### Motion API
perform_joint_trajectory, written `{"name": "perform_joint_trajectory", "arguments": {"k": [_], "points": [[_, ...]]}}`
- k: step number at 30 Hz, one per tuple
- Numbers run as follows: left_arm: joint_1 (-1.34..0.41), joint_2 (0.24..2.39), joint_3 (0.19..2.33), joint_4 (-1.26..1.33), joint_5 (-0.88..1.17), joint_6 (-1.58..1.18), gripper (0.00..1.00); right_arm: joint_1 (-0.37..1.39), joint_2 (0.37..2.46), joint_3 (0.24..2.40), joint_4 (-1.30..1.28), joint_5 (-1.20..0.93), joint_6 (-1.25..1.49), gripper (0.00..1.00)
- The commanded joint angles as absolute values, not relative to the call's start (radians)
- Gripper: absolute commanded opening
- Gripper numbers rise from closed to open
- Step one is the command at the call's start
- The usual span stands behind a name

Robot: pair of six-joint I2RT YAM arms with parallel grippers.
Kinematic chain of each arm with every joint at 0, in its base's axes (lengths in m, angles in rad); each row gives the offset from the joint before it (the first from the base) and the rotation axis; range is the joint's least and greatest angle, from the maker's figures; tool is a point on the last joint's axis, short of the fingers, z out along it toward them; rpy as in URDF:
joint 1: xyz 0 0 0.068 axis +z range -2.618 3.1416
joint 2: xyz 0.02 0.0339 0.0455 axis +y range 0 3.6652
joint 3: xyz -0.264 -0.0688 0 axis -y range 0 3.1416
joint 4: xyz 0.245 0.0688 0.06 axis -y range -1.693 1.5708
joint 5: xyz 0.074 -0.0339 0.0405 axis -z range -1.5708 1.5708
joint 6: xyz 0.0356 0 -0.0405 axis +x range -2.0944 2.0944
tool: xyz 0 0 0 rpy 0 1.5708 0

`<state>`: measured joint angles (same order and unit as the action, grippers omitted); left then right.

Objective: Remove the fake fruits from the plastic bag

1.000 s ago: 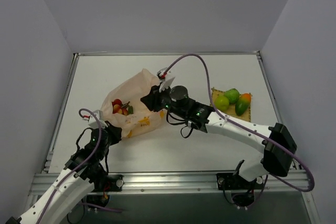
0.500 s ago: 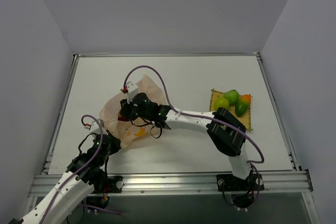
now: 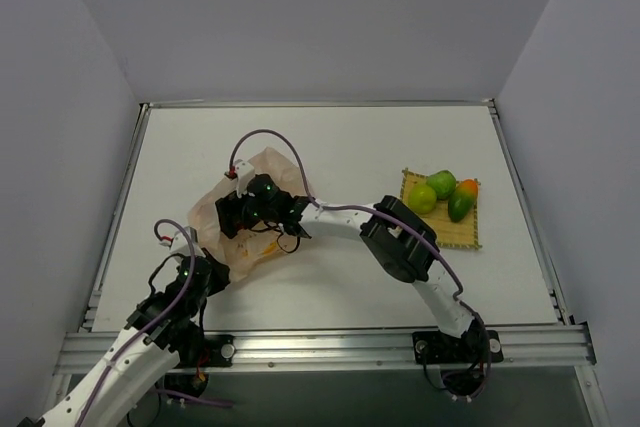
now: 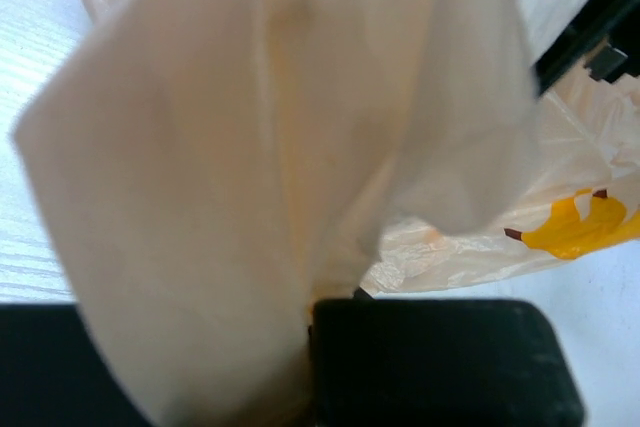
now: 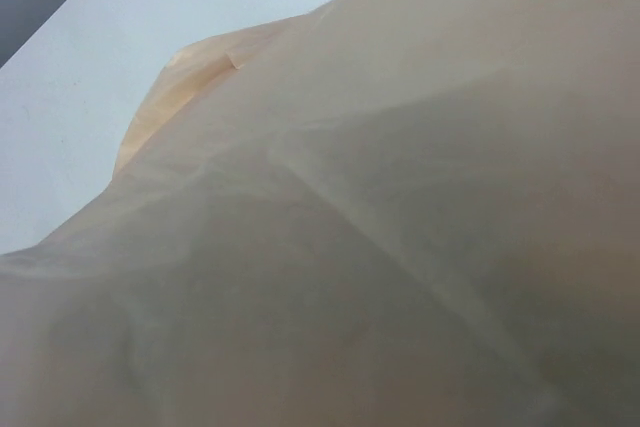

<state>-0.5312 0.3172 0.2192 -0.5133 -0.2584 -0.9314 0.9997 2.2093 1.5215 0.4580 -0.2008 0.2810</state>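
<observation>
Pinching a gathered fold of the plastic bag (image 4: 290, 147) tight between the black fingers (image 4: 440, 362) of the left gripper (image 3: 212, 265), at the bag's near left corner. Shows thin, crinkly, translucent peach film, bunched into soft pleats at the pinch, with a yellow-orange printed mark (image 4: 575, 227) on the flatter skin beyond. Lies slumped in a loose mound on the smooth white table (image 3: 350, 147), left of centre, with the right gripper (image 3: 233, 213) pressed into it from the right side. Cannot tell wide from narrow for that pincer: fills the right wrist view with pale film alone, and reads only as a dark bulk from above. Shows three glossy fruits well apart from the bag, on a square yellow woven mat (image 3: 445, 235) near the table's right edge: two round green fruits (image 3: 422, 197) side by side and a green-and-orange oval fruit (image 3: 462, 200) just beside them. Leaves bare tabletop behind the bag up to the far edge, and a broad strip between bag and mat, crossed by the white right arm (image 3: 400, 242). Puts the raised metal rim (image 3: 118, 207) near the bag's left side, with plain grey walls (image 3: 60, 147) rising beyond it.
</observation>
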Motion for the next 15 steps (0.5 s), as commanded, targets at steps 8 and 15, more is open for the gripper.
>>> {"name": "perform_joint_trajectory", "arguments": {"k": [8,15], "points": [[-0.535,0.325,0.253,-0.489,-0.262,-0.923,0.02,0.989,2.336,1.678,0.544,-0.196,0.321,0.91],[-0.535,0.36,0.264,-0.449,-0.268,-0.91,0.02,0.985,2.414,1.759,0.597,-0.245,0.364,0.97]]}}
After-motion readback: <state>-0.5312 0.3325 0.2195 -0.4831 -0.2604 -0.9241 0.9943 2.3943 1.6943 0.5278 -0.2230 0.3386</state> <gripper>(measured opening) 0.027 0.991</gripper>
